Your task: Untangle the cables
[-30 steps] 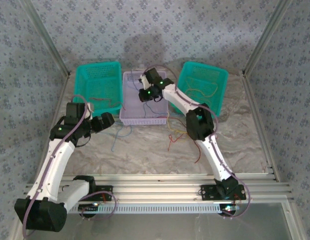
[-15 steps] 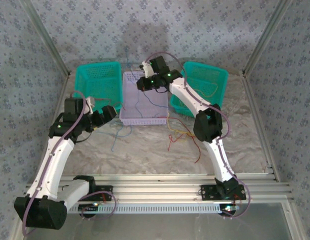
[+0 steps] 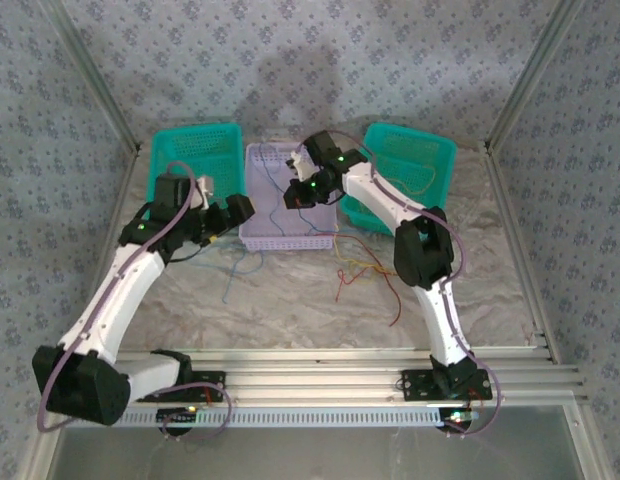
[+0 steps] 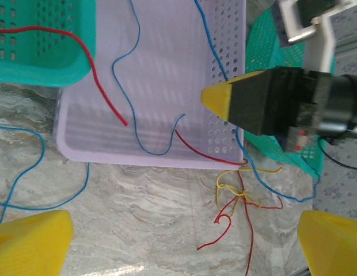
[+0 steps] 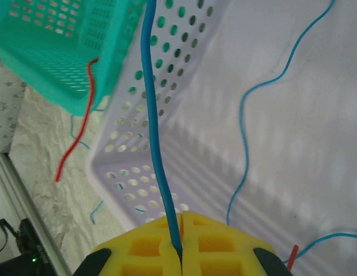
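Observation:
My right gripper [image 5: 181, 253] is shut on a blue cable [image 5: 152, 126] and hangs over the lilac basket [image 3: 252, 236]; its yellow fingertip [image 4: 216, 98] also shows from the left wrist. That cable runs down past the basket's right wall to the table [image 4: 265, 184]. Another blue cable [image 4: 145, 144] and a red one [image 4: 198, 150] lie inside the basket. Red and yellow cables form a tangle [image 4: 242, 192] on the table in front of the basket. My left gripper [image 4: 181, 244] is open at the basket's front left corner, above the table, holding nothing.
Two teal baskets flank the lilac one, the left [image 3: 195, 140] with a red cable [image 4: 103, 92] trailing over its edge, the right [image 3: 415, 140] with a yellowish cable inside. A loose blue cable [image 3: 235, 270] lies on the marble table. Aluminium posts frame the cell.
My left arm has swung right and forward, up to the lilac basket. My right gripper lifted the blue cable out of the basket.

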Robot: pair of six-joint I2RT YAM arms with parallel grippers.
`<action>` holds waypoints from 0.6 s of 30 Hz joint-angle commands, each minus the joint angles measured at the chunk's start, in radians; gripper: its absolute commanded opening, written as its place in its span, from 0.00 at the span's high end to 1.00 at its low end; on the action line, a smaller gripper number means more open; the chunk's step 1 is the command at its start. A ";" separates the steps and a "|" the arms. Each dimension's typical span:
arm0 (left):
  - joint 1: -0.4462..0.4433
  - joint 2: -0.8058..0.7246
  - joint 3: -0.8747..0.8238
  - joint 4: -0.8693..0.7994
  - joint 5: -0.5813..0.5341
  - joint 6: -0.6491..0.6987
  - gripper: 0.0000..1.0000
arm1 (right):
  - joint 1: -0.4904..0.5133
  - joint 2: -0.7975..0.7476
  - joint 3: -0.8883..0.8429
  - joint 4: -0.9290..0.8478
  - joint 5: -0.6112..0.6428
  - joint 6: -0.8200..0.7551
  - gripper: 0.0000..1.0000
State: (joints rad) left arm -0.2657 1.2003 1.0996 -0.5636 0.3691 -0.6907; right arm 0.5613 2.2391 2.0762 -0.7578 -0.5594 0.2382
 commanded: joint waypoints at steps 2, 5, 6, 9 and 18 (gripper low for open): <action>-0.068 0.107 0.101 0.075 -0.094 -0.031 0.00 | 0.009 -0.092 -0.030 0.011 -0.053 -0.019 1.00; -0.098 0.202 0.147 0.098 -0.140 -0.052 0.01 | 0.015 -0.116 -0.056 0.014 -0.058 -0.028 1.00; -0.104 0.233 0.167 0.100 -0.151 -0.059 0.02 | 0.015 -0.123 -0.064 0.016 -0.063 -0.030 1.00; -0.121 0.311 0.230 0.113 -0.197 -0.081 0.04 | 0.018 -0.144 -0.089 0.020 -0.077 -0.034 1.00; -0.135 0.431 0.372 0.115 -0.244 -0.096 0.26 | 0.045 -0.193 -0.136 0.001 -0.123 -0.078 1.00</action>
State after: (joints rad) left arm -0.3893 1.6096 1.4124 -0.4664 0.1482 -0.7826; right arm 0.5930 2.1113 1.9587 -0.7364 -0.6315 0.1963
